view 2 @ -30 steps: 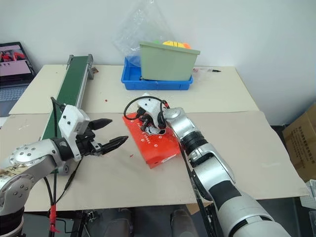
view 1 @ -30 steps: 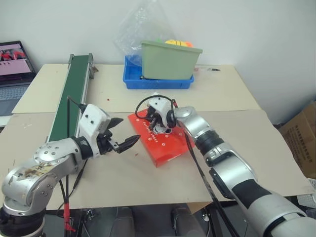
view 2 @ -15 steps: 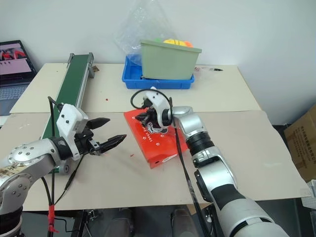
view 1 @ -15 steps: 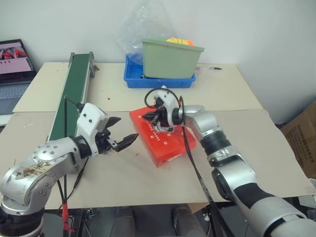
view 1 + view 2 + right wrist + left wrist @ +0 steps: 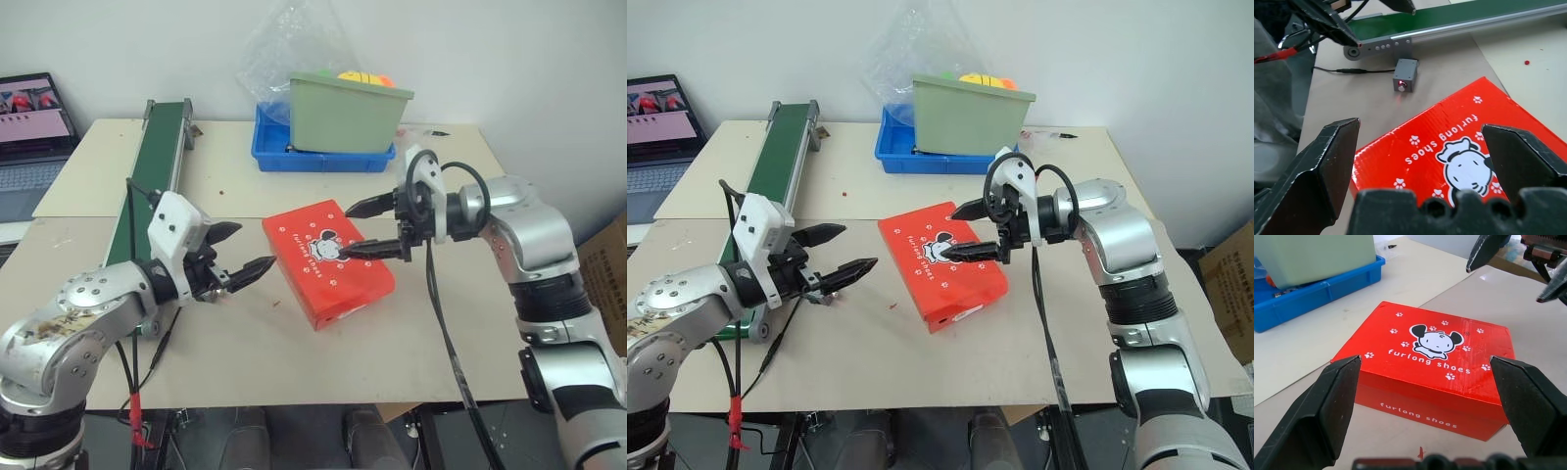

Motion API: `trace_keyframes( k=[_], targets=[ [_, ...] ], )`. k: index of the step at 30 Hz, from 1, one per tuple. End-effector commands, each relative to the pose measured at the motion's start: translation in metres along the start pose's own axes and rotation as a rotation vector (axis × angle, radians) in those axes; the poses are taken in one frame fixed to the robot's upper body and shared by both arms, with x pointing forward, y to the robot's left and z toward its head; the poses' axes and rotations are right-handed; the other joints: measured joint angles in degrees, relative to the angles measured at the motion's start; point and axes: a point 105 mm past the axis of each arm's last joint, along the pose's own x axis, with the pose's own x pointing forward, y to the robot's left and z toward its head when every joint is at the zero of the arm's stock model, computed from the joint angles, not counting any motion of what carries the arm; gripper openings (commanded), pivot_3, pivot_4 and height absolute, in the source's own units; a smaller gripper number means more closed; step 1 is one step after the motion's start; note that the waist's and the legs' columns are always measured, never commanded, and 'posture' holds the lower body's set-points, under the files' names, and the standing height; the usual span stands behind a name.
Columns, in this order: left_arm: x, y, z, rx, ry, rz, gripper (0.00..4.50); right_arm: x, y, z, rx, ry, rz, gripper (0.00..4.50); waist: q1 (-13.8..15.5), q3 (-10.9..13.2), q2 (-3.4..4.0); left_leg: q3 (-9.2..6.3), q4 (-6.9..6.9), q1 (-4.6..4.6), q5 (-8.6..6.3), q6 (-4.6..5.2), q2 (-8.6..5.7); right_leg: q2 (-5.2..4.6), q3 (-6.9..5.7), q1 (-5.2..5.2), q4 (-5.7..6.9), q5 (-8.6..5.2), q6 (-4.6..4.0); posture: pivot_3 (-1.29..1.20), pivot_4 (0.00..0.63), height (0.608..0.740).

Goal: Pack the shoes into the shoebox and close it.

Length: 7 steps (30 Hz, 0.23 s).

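Observation:
The shoebox (image 5: 328,262) is a red-orange carton with a white cartoon dog on its lid. It lies shut in the middle of the table. The shoes are out of view. My left gripper (image 5: 253,247) hovers just left of the box, open, with nothing between its fingers (image 5: 1332,406). My right gripper (image 5: 350,230) hangs open over the box's right edge, pointing left across the lid and holding nothing. The left wrist view looks at the box's long side (image 5: 1430,362). The right wrist view looks down on the lid (image 5: 1459,156).
A green conveyor belt (image 5: 147,186) runs along the left. A blue tray (image 5: 323,157), a green bin (image 5: 348,116) and a plastic bag stand at the back. A laptop (image 5: 34,127) is at far left. A small grey sensor block (image 5: 1404,76) sits beside the belt.
My right gripper has lifted off the shoebox lid, pulled back to the right and gone from shut to open. The left gripper has held its place.

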Motion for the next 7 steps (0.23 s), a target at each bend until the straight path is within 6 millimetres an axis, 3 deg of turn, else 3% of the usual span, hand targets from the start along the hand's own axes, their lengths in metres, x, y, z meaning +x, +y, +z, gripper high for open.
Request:
trace_keyframes(
  k=[1,7],
  targets=[
    [-0.0092,-0.0048,0.0128,0.073,-0.024,-0.017,4.5,-0.0073,0.0102,0.0142,-0.042,-0.034,0.024,4.47,0.1,0.0,-0.01,0.0,0.02,-0.01,0.0,0.0,0.0,0.0,0.0,0.0,0.0,0.0,0.0,0.0,0.15,0.74],
    [-0.0118,-0.0015,0.0119,0.056,-0.022,-0.009,4.5,-0.011,0.0029,0.0121,-0.059,-0.019,-0.026,4.47,0.1,0.0,-0.01,0.0,0.06,0.0,0.0,0.0,0.0,0.0,-0.02,0.01,0.0,0.01,0.02,0.0,0.15,0.74]
  ],
)
